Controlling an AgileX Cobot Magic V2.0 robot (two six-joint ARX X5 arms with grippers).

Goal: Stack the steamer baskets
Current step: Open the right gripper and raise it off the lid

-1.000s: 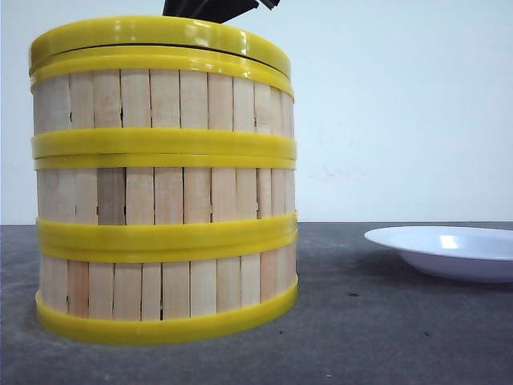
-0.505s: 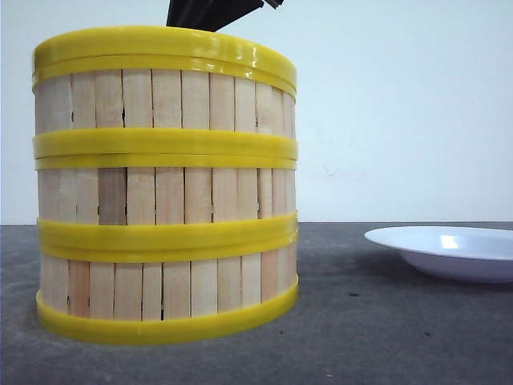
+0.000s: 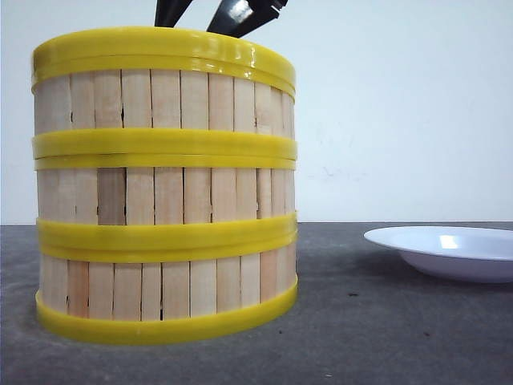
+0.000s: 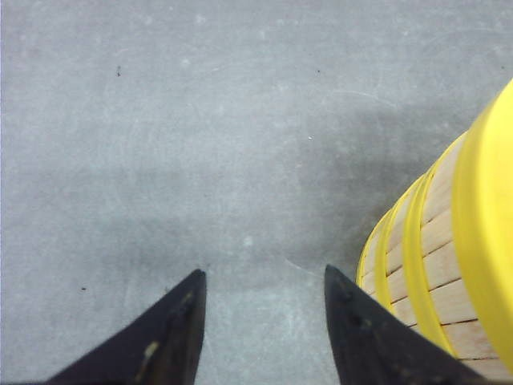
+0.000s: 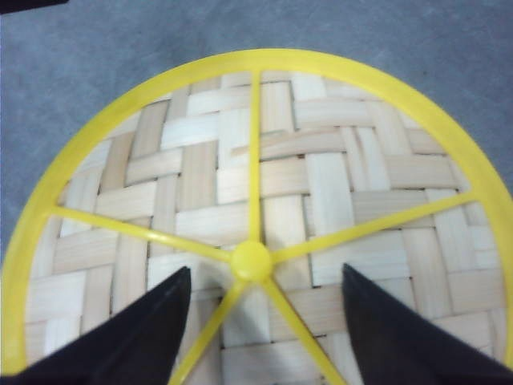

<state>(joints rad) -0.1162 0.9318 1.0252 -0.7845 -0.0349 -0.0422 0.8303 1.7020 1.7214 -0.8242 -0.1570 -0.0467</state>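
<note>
So the three baskets (image 3: 164,184) sit stacked in one neat column on the table (image 3: 385,337), with the lid (image 5: 256,216) capping the top one, and the right gripper (image 5: 260,289) hangs right over that lid, its fingers straddling the knob (image 5: 251,261) without touching it. That gripper is spread wide with nothing in it, and the left gripper (image 4: 260,289) is also open and empty, hovering over bare table with the stack just beside it. A white plate (image 3: 449,250) sits at about 3 o'clock from the stack, well apart, and I can't see inside it or the baskets.
</note>
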